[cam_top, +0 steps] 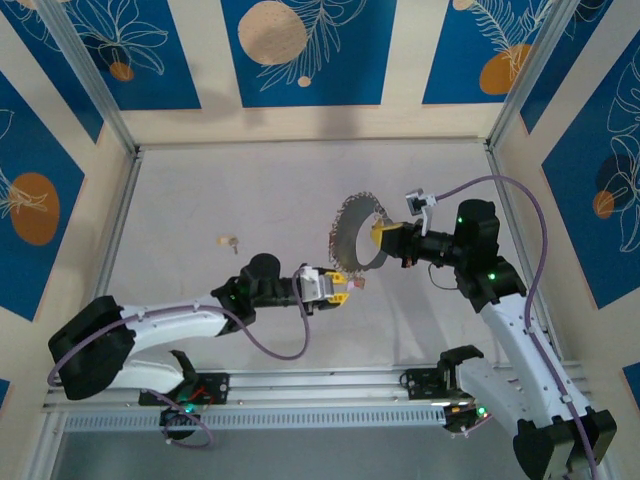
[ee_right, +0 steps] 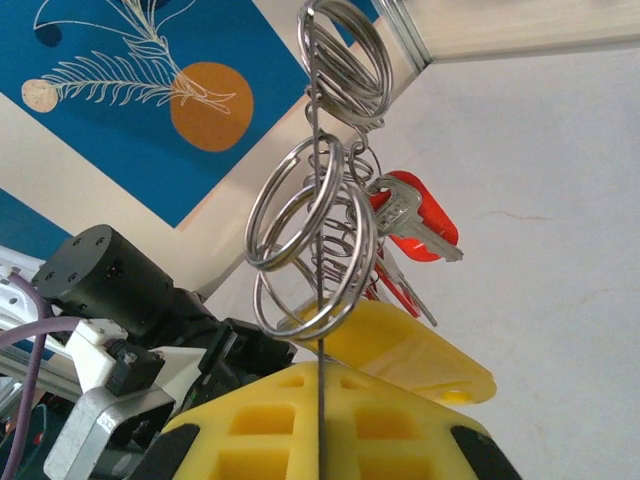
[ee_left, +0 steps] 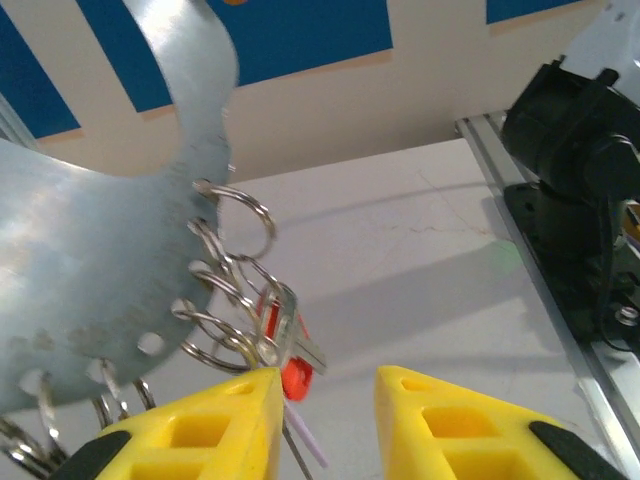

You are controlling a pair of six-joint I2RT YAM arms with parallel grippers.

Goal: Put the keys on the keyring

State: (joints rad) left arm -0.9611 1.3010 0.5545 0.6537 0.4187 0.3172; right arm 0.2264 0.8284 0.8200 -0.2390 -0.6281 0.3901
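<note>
1. Blue leaf-print panels wall in a pale desk (cam_top: 250,200).
2. On the right, the right tool (cam_top: 384,236) is clamped on the keyring (cam_top: 357,232), holding it upright above the desk, right of centre.
3. Opposite, the left tool (ee_left: 325,395) sits just under the keyring's lower rim, jaws partly apart with nothing clamped between them.
4. One red key (ee_left: 294,378) hangs from a split ring on that rim, just above the left tool.
5. Several other rings (ee_right: 258,232) look bare, so I judge the job partly done.
6. Well apart, a small item (cam_top: 230,241) lies on the desk, possibly a key left to thread; too small to tell.
</note>
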